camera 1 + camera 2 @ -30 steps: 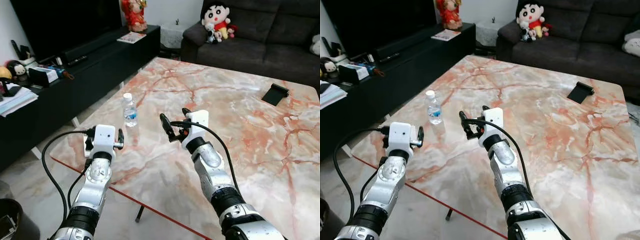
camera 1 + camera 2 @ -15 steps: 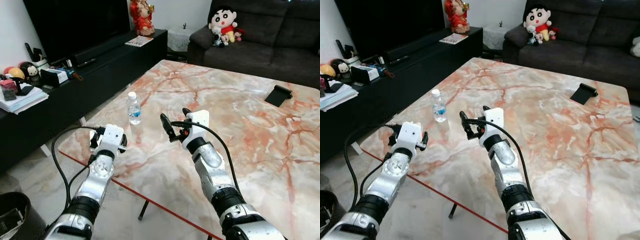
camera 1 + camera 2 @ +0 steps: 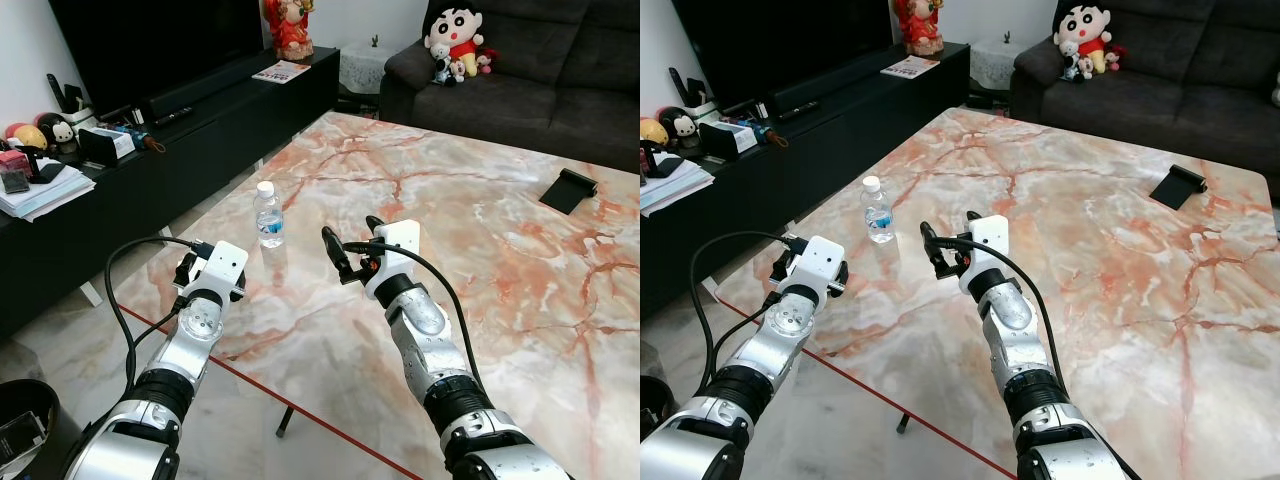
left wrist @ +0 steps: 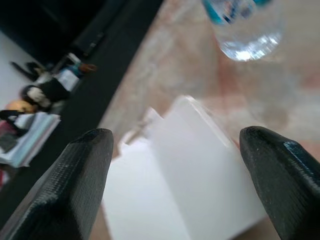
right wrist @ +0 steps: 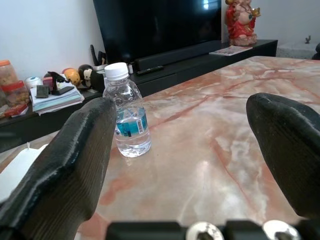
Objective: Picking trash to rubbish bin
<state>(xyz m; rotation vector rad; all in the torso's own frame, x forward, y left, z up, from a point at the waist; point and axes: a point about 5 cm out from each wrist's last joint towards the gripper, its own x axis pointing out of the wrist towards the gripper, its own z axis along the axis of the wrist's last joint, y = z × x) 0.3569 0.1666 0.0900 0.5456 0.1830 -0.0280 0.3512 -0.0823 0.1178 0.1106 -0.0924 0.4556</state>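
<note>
While the marble desk [image 3: 520, 260] spreads wide ahead, the bin [image 3: 25, 435] sits on the floor at the near left, well apart from the bottle [image 3: 267, 215], which stands upright near the desk's left edge. Both grippers hover with jaws apart: the right gripper [image 3: 350, 248] just right of the bottle, the left gripper [image 4: 175, 165] at the near-left corner over a white paper [image 4: 185, 175]. A good grasp probably means closing squarely on the bottle's body, since it looks light and easy to tip.
</note>
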